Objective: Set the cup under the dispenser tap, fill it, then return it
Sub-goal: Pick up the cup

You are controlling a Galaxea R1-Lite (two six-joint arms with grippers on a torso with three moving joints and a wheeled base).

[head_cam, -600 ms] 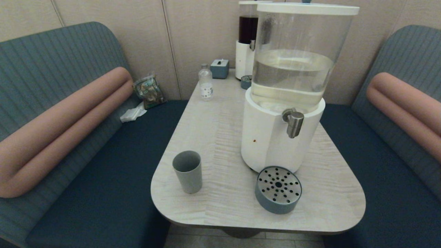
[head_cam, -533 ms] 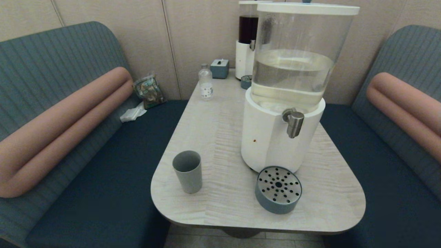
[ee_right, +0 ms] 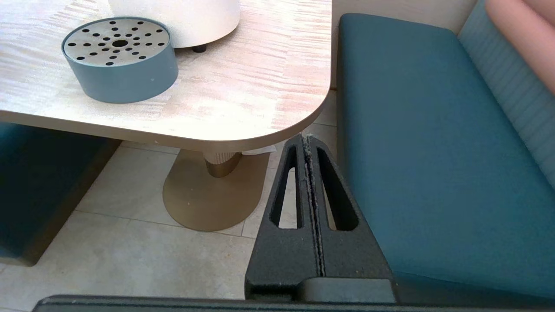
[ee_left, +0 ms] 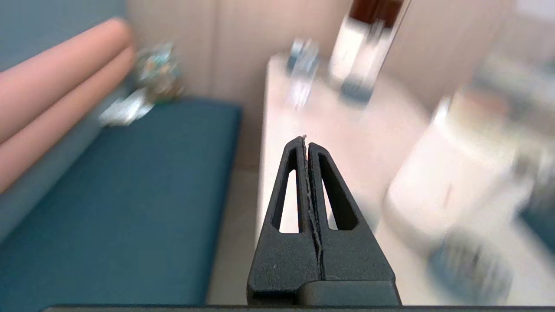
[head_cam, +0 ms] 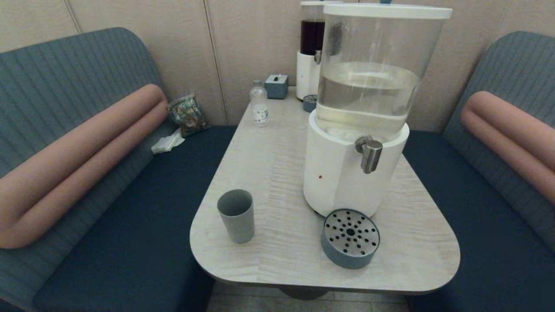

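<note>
The grey-green cup (head_cam: 236, 215) stands upright and alone near the table's front left corner. The brushed-steel dispenser tap (head_cam: 370, 155) sticks out of the big dispenser's white base (head_cam: 336, 177), above and behind the round perforated drip tray (head_cam: 350, 238). Neither gripper shows in the head view. My left gripper (ee_left: 306, 139) is shut and empty, held above the left seat and the table's left edge; the cup shows blurred in its view, partly hidden behind the fingers. My right gripper (ee_right: 307, 138) is shut and empty, low beside the table's front right corner, with the drip tray (ee_right: 119, 58) beyond it.
On the table (head_cam: 277, 143) far end stand a small water bottle (head_cam: 259, 104), a tissue box (head_cam: 276, 86) and the narrower dispenser with dark liquid (head_cam: 310, 52). Blue benches (head_cam: 143, 216) flank the table. The table's pedestal foot (ee_right: 208, 190) stands on the tiled floor.
</note>
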